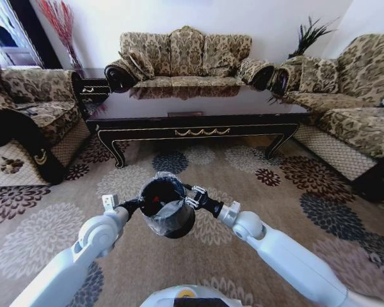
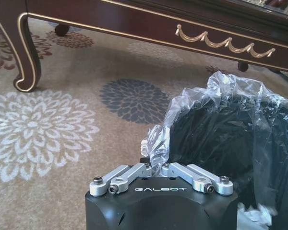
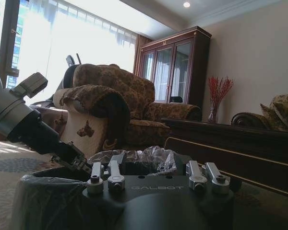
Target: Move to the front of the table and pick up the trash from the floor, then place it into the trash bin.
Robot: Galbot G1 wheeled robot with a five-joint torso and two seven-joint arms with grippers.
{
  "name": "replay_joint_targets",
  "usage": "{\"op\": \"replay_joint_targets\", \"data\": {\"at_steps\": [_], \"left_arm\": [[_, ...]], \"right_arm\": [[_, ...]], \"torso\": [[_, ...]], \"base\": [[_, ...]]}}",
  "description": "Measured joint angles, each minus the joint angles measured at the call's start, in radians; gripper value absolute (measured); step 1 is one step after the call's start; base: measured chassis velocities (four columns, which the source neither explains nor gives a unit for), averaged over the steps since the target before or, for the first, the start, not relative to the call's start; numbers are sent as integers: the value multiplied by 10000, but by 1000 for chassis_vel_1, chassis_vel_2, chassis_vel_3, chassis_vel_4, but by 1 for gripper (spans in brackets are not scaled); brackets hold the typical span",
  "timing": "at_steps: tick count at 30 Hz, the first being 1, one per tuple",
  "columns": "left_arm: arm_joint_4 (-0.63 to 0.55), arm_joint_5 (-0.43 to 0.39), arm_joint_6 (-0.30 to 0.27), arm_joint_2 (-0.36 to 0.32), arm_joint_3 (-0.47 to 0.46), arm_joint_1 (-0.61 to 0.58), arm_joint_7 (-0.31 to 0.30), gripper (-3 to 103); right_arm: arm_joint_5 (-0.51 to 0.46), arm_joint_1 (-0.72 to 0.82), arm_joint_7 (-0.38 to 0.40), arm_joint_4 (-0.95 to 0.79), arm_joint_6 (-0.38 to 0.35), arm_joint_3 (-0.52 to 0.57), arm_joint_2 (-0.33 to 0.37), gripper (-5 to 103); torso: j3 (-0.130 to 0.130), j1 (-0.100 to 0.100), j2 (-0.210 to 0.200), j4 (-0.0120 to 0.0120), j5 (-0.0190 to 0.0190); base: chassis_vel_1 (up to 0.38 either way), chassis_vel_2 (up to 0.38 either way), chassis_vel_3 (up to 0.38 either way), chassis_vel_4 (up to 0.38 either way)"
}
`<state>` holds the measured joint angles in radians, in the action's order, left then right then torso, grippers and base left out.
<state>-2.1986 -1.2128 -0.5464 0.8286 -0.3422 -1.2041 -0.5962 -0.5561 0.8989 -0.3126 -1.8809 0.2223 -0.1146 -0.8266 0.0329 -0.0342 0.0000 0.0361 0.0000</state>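
Trash bin point(image 1: 168, 208) held off the floor point(image 1: 38, 236) at centre, table point(image 1: 198, 112) at 12 o'clock. Left gripper point(image 1: 141, 204) at its 9 o'clock rim, jaws clamped on liner; right gripper point(image 1: 191, 196) at 3 o'clock, jaws opening. Something red inside.

Long low dark-brown wooden table point(image 1: 198, 109): glossy lacquered top mirroring the sofa behind it, smooth curved legs, gold scroll ornament point(image 2: 224, 42) with a metallic sheen on the front rail. Tan patterned carpet floor point(image 1: 243, 173): matt woven pile, slightly rough; far sofa in floral cloth point(image 1: 185, 54) looks soft and matt. Small black cylindrical trash bin point(image 1: 168, 211): smooth dark plastic, with a thin, clear, crinkled, shiny plastic liner point(image 2: 216, 91) over its rim.
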Motion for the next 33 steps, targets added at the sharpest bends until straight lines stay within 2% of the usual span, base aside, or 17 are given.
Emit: {"op": "replay_joint_targets", "data": {"at_steps": [1, 3, 4, 5, 7, 9, 11, 12, 13, 20, 23, 27, 31, 33], "left_arm": [[0, 18, 0, 7, -43, -43, 0, 3], [3, 35, 0, 16, -76, -74, 0, 3], [44, 75, 15, 35, -147, -135, 1, 3], [108, 129, 46, 62, -234, -209, -26, 3], [136, 157, 61, 74, -286, -263, -59, 3], [227, 234, 84, 110, -403, -384, -157, 3], [286, 271, 93, 123, -451, -414, -197, 3], [437, 329, 135, 147, -567, -449, -300, 3], [561, 340, 175, 175, -657, -450, -392, 3], [1138, 303, 285, 427, -1055, -354, -722, 3], [1737, 243, 234, 848, -1450, -282, -963, 3], [2294, 496, 218, 1243, -1771, -238, -1050, 3], [2815, 778, 346, 1575, -2098, -193, -960, 3], [3382, 926, 662, 1810, -2322, -108, -638, 3]], "right_arm": [[-55, 38, 36, -23, 0, 86, -3, 60], [-109, 79, 87, -44, 0, 168, -5, 60], [-229, 138, 196, -64, 0, 307, -4, 65], [-351, 174, 307, -75, -1, 451, 14, 76], [-426, 192, 388, -84, -13, 539, 38, 76], [-522, 248, 531, -105, -54, 707, 78, 86], [-552, 287, 586, -119, -77, 800, 84, 86], [-605, 392, 662, -142, -112, 1027, 88, 96], [-635, 484, 703, -157, -127, 1206, 86, 99], [-830, 1071, 1261, -134, -447, 2327, -62, 100], [-739, 1730, 1588, 68, -524, 3070, -235, 100], [-594, 2183, 1606, 102, -471, 3462, -270, 100], [-560, 2381, 1606, 127, -437, 3689, -244, 100], [-559, 2441, 1615, 240, -428, 3849, -244, 100]], "torso": [[0, 0, 0, 0, -1], [0, 0, 0, 0, 0], [0, 0, 1, 0, 0], [0, 0, 0, 1, 0], [0, 0, 0, 0, 0], [0, 0, 0, 0, -1], [0, 0, 0, 0, -1], [0, 0, 0, -1, 0], [0, 0, 0, -1, -1], [0, 0, 1, 0, 0], [0, 0, 0, 1, 2], [0, 0, 0, 1, 0], [0, 0, 1, -2, 0], [0, 0, 0, 0, -2]], "base": [[0, 0, 0, 0], [0, 0, 0, 0], [0, 0, 0, 0], [0, 0, 0, 0], [0, 0, 0, 0], [0, 0, 0, 0], [0, 0, 0, 0], [0, 0, 0, 0], [0, 0, 0, 0], [0, 0, 0, 0], [0, 0, 0, 0], [0, 0, 0, 0], [0, 0, 0, 0], [0, 0, 0, 0]]}}
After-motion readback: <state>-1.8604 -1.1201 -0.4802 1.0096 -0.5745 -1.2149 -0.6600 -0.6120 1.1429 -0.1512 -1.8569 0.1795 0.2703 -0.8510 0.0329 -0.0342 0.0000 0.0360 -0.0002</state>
